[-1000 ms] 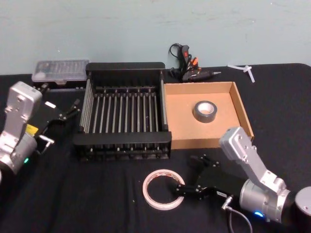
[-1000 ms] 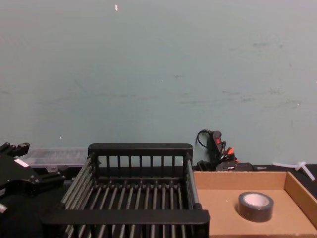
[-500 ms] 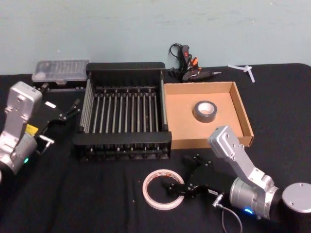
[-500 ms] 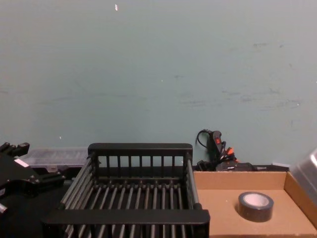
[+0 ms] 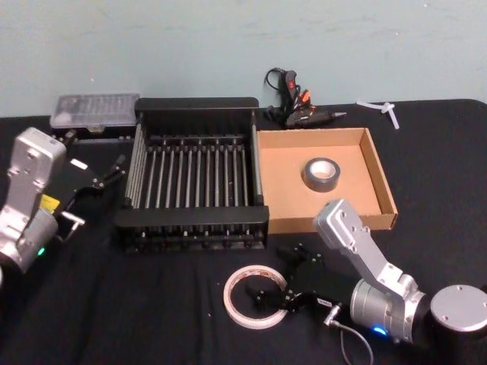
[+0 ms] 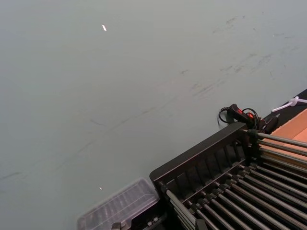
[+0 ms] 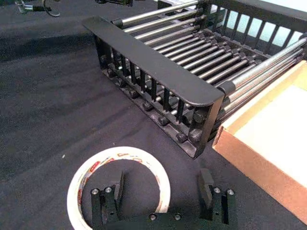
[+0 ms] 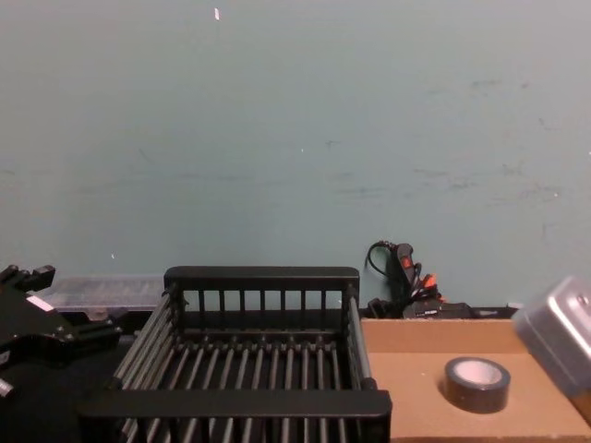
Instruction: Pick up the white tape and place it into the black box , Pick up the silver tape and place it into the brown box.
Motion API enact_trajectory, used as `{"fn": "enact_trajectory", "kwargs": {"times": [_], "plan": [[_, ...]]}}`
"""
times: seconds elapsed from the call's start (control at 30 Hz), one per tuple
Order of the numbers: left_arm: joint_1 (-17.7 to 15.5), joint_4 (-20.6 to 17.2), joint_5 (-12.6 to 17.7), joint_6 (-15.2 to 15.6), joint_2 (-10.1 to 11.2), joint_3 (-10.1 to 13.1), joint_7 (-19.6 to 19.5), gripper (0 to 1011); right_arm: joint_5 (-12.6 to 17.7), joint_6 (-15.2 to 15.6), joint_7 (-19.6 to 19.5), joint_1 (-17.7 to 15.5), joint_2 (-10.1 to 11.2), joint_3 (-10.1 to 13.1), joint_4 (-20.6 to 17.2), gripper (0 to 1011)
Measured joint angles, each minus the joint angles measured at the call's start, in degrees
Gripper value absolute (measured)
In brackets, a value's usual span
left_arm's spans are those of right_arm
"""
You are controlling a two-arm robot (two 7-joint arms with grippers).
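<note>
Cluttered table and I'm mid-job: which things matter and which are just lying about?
Job: white tape, under the open right gripper; black box; silver tape lying in brown box.
Clutter: clear case, glue gun. Left gripper parked.

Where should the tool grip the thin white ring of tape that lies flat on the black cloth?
Grip the thin white ring of tape across its band on the side nearest the right tool, coming from above. It lies flat, so one finger goes inside the hole, the other outside. The tool looks open and placed so already.
</note>
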Motion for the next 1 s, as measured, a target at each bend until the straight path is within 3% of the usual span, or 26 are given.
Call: {"fn": "enact_trajectory", "kwargs": {"times": [1.0], "plan": [[0.0, 0.0, 0.0, 0.0, 0.0, 0.0, 0.0, 1001, -1.3, -0.4, -0.3, 0.1, -0.4, -0.3, 0.6, 1002]]}}
